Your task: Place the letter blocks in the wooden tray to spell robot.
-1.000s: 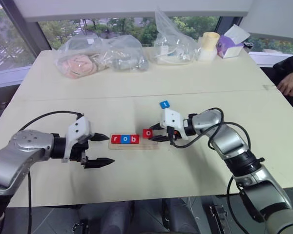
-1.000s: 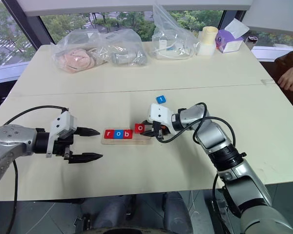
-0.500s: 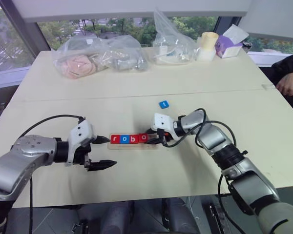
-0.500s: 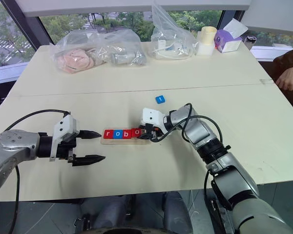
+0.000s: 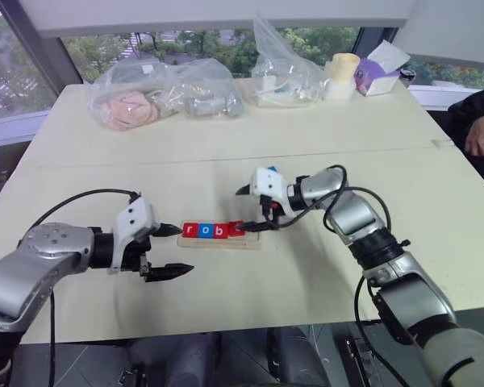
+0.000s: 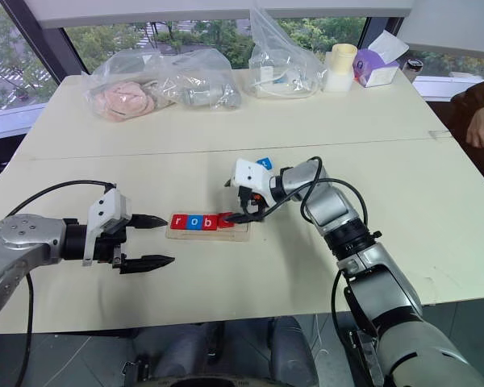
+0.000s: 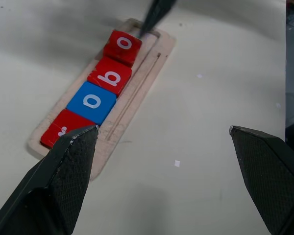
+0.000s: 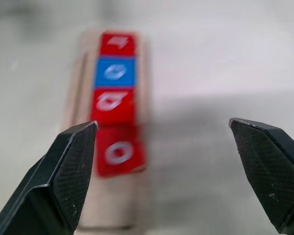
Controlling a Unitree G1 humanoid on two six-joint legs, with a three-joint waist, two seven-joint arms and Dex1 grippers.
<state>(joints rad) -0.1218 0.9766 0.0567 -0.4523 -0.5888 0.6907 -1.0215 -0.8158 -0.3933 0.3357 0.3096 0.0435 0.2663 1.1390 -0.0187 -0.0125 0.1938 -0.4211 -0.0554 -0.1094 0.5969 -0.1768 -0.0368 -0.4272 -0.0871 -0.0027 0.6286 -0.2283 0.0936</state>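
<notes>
Letter blocks on cream table

The right claw is letting go of the second red o block: its fingers, clamped on that block a second ago, are now standing wide apart. The block, earlier held just right of the row, is now lying in the wooden tray touching the red b block, slightly askew. The right claw is lifting off and drawing back toward the far side, covering part of the blue t block on the counter.
</notes>
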